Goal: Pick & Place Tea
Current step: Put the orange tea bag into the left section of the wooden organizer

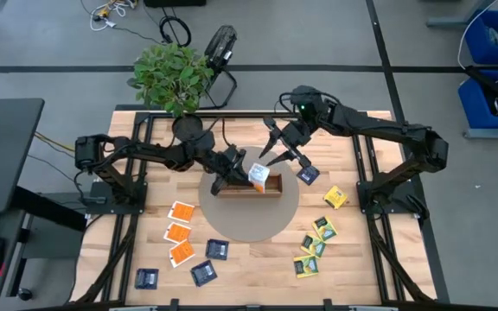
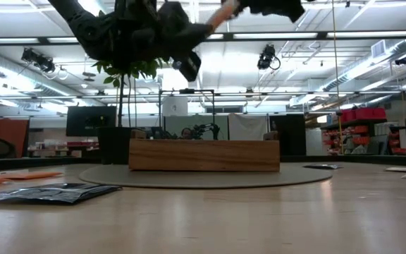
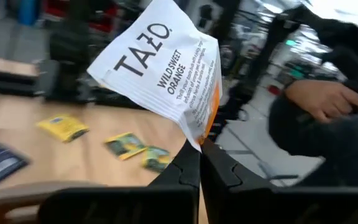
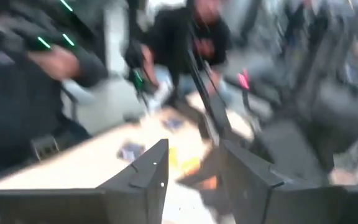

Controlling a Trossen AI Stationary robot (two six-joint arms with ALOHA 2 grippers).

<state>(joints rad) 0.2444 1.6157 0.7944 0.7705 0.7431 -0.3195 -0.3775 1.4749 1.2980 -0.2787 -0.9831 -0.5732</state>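
My left gripper (image 1: 241, 168) (image 3: 199, 163) is shut on a tea packet (image 1: 258, 175) (image 3: 160, 68) with a white face and an orange edge, printed "Wild Sweet Orange". It holds the packet over the right part of the brown wooden tray (image 1: 247, 187) (image 2: 203, 155). The tray stands on a round grey mat (image 1: 253, 220). My right gripper (image 1: 280, 149) (image 4: 194, 168) hangs open just beyond the tray's far side, close to the packet, with nothing between its fingers. More tea lies flat on the table: orange packets (image 1: 179, 231), dark blue ones (image 1: 204, 272) and yellow-green ones (image 1: 314, 246). My left gripper pinches the packet's corner (image 3: 197, 138) between its two fingertips. The fingers (image 3: 182, 171) come at it about level from the table's left side. The packet stands tilted beyond the fingertips, lifted clear above the tray.
A potted plant (image 1: 173, 76) stands at the table's far edge. One dark blue packet (image 1: 308, 174) lies right of the tray, and a yellow one (image 1: 335, 198) lies farther right. Black frame rails (image 1: 137, 199) run along both sides. A person shows beyond the table in the right wrist view.
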